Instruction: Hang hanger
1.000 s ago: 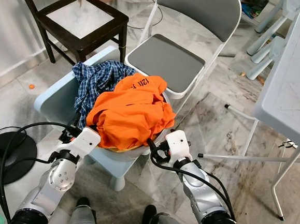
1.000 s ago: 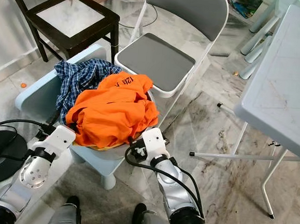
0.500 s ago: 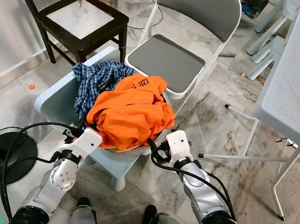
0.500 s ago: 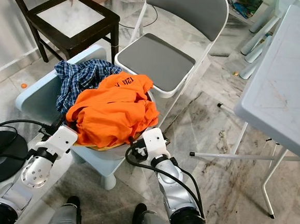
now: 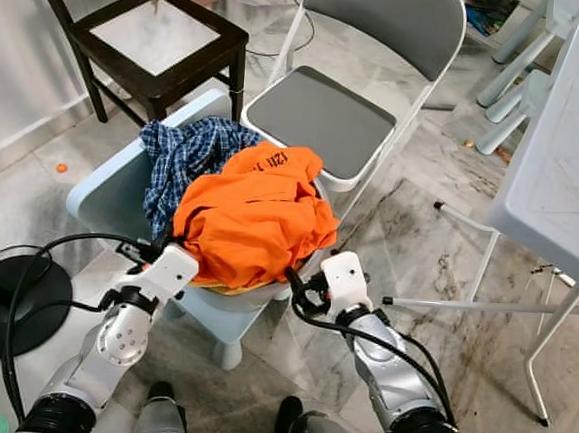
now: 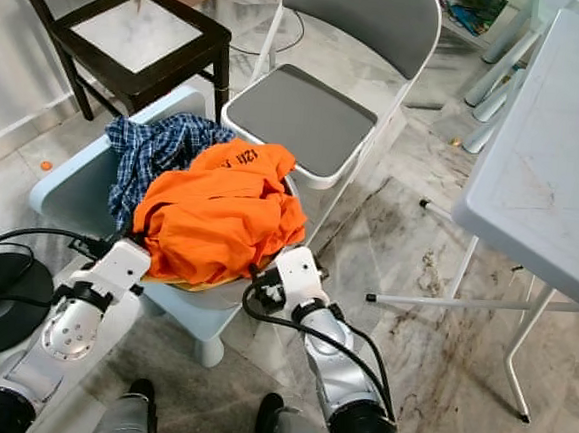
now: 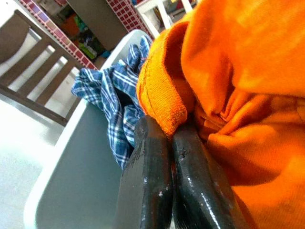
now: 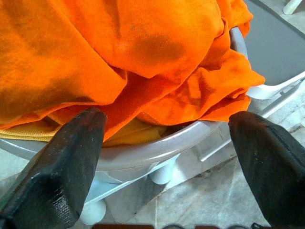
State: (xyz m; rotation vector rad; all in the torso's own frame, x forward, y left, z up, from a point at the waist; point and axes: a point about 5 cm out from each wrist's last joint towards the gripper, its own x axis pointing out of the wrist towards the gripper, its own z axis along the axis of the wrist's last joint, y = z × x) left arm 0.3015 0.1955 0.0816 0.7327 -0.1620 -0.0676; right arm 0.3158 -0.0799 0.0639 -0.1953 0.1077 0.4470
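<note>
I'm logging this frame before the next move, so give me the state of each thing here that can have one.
Left claw: shut on the orange shirt's edge.
Right claw: open, facing the basin's rim.
Orange shirt: crumpled, heaped in the basin.
Plaid shirt: bunched up behind the orange shirt.
Basin: full of clothes, on the pale blue chair.
Folding chair: unfolded, seat bare.
</note>
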